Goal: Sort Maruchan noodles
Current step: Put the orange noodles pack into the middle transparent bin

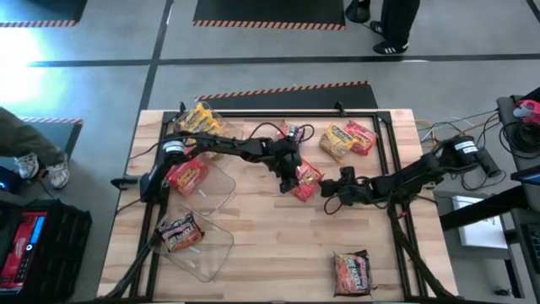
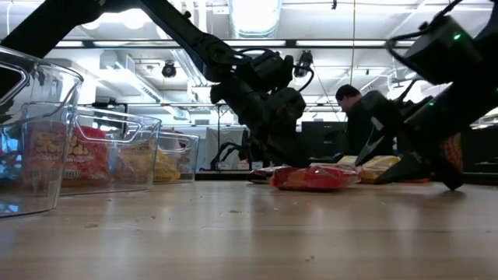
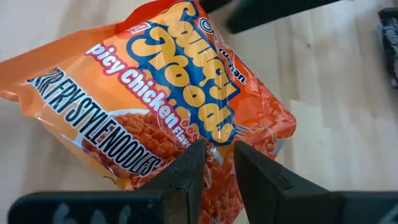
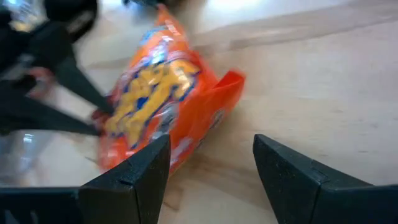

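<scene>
Fingers of left gripper point(image 3: 214, 171) pinch orange noodle packet point(image 3: 155, 106) mid-table on wooden table point(image 1: 278, 245); right gripper point(image 4: 211, 180), spread, just beside it. Clear bins point(image 2: 93, 152) left; person point(image 2: 358, 117) in room behind.

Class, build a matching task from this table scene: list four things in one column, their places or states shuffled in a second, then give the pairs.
1. left pincer
2. right pincer
3. dark noodle packet
4. yellow noodle packet

A. open, beside the orange packet
B. alone near the table's front edge
C. shut on the orange packet
D. next to a red packet at the back

Pairs: 1-C, 2-A, 3-B, 4-D
</scene>
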Tool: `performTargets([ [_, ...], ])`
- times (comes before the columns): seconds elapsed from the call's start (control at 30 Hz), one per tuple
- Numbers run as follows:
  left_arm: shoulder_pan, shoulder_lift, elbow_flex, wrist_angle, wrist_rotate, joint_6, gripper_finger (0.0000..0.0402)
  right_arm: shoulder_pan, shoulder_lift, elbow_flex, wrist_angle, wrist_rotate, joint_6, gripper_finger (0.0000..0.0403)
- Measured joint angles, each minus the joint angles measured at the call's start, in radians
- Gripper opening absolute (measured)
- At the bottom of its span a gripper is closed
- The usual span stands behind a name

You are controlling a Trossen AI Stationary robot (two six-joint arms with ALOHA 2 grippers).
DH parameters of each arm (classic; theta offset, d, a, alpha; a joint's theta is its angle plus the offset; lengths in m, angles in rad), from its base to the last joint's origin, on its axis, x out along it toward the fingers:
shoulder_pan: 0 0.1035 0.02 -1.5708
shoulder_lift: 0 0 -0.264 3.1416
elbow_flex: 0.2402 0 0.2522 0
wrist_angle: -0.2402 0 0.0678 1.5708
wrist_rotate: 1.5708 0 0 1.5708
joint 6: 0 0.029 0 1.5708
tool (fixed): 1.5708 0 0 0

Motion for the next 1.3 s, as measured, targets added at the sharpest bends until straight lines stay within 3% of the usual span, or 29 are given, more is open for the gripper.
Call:
performTargets([
  [0.33, -0.033, 0.0, -0.007, 0.0, 0.024, -0.034, 0.0076, -0.024, 0.119, 0.074, -0.002, 0.004, -0.097, 0.0219],
  [0.9, -0.033, -0.001, -0.018, 0.002, 0.053, -0.06, 0.0076, -0.053, 0.164, 0.086, 0.185, -0.06, -0.254, 0.0219],
  [1.3, -0.035, -0.004, -0.064, 0.076, 0.064, -0.078, 0.0076, -0.09, 0.164, 0.088, 0.177, -0.148, -0.291, 0.0219],
])
